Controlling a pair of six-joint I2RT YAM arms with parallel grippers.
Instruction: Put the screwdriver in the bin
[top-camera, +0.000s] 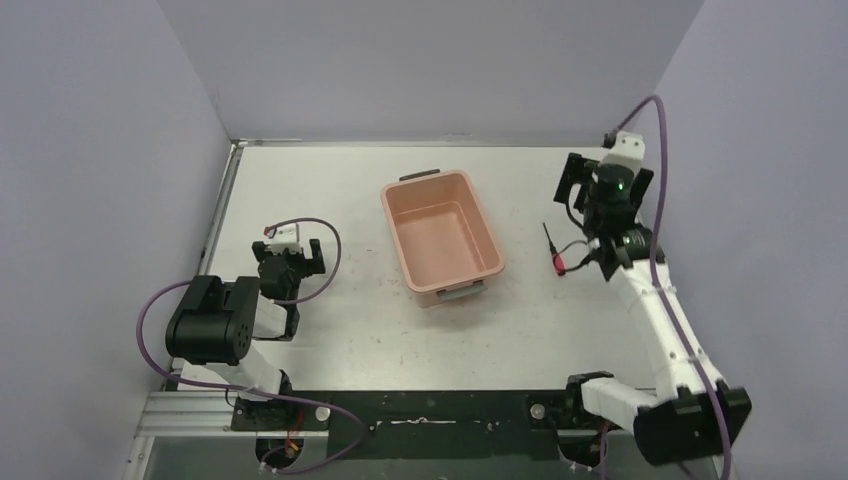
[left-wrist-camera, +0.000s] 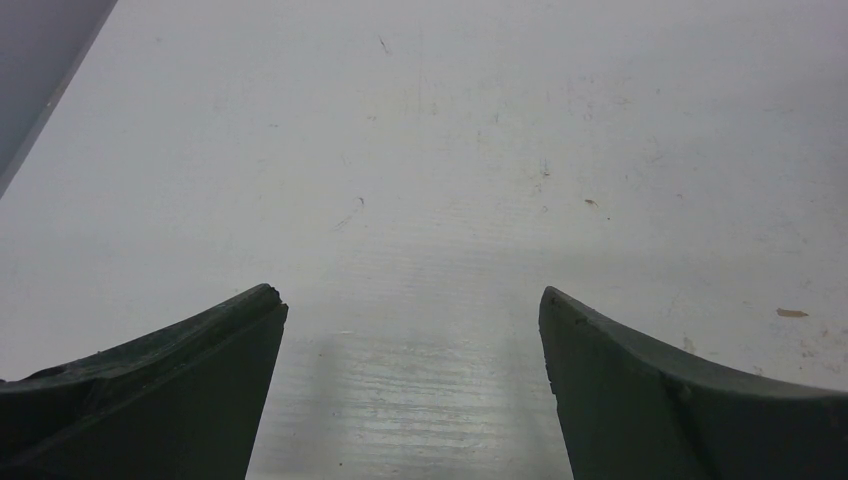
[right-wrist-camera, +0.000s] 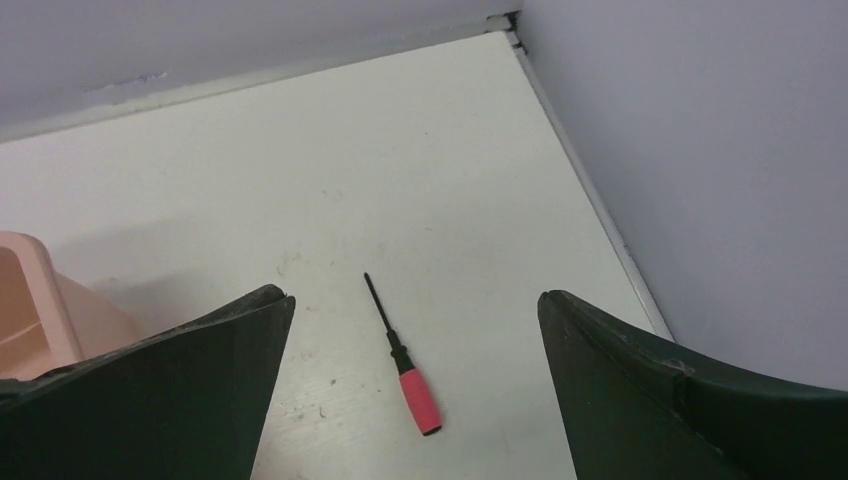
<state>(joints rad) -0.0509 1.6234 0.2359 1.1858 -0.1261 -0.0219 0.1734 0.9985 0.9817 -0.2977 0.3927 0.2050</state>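
One screwdriver (right-wrist-camera: 402, 355) lying on table (top-camera: 330, 180) near one bin (top-camera: 440, 240); two tools, left tool (left-wrist-camera: 410, 300) and right tool (right-wrist-camera: 410, 294), both spread wide, empty.

Bin (top-camera: 442, 235) salmon-pink, plain; handles grey. Screwdriver (right-wrist-camera: 397, 355) near right edge: red-pink handle, black shaft. Desk (top-camera: 330, 180) off-white, faintly scuffed and speckled. Walls (top-camera: 430, 60) pale lilac-grey. Left gripper (left-wrist-camera: 410, 290) and right gripper (right-wrist-camera: 415, 295) very dark green-black. Left arm (top-camera: 215, 320) and right arm (top-camera: 650, 310) black and white; 2 cables (top-camera: 661, 150) purple; green light (top-camera: 621, 185) on right wrist.
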